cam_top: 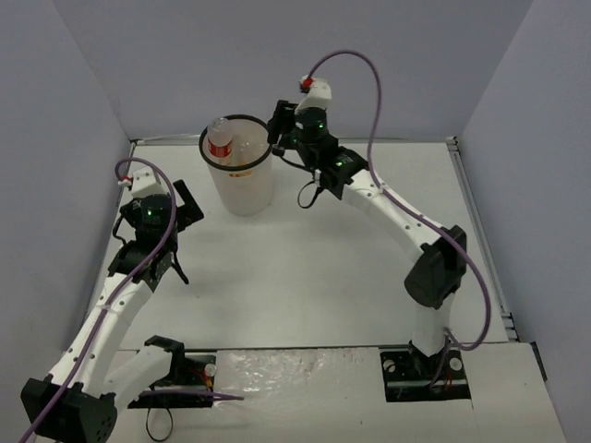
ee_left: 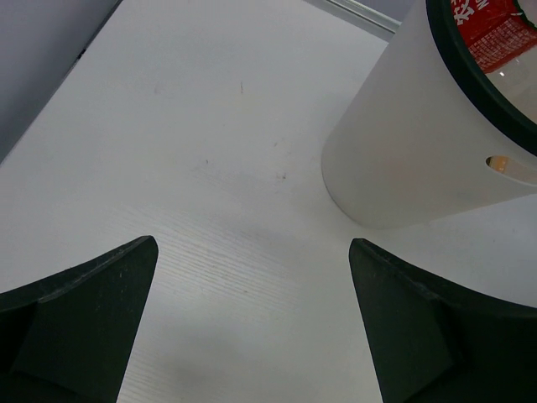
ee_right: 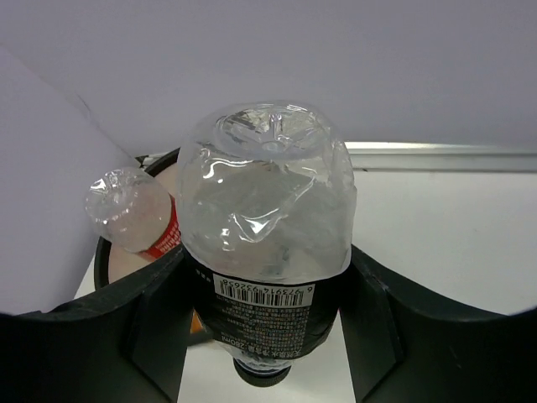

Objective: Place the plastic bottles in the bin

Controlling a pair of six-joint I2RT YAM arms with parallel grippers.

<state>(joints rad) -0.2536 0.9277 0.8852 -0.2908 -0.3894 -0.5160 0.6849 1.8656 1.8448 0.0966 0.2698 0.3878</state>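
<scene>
Plastic bottle in the grip: clear bottle with dark barcode label (ee_right: 268,201), crumpled, base up, cap end pointing down; held off the tabletop, just beside the right side of the bin's rim.
Right gripper (ee_right: 264,290): pinching that bottle across its labelled part, one finger on each side.
Red-label bottle (cam_top: 220,138): inside the bin, leaning against the left of the rim, base end up and poking above the edge.
Bin (cam_top: 242,189): upright on the far middle of the tabletop, mouth uncovered, black rim all round; something orange low inside, too hidden to name.
Left gripper (ee_left: 252,243): spread wide, holding nothing, well above bare surface, left of the bin and apart from its wall.
Open room: broad bare tabletop (cam_top: 305,286) in front of the bin and between the two arms; narrower strip behind the bin.
Edges: metal rail (ee_right: 436,155) along the far border; side walls (cam_top: 55,185) closing in left and right.
</scene>
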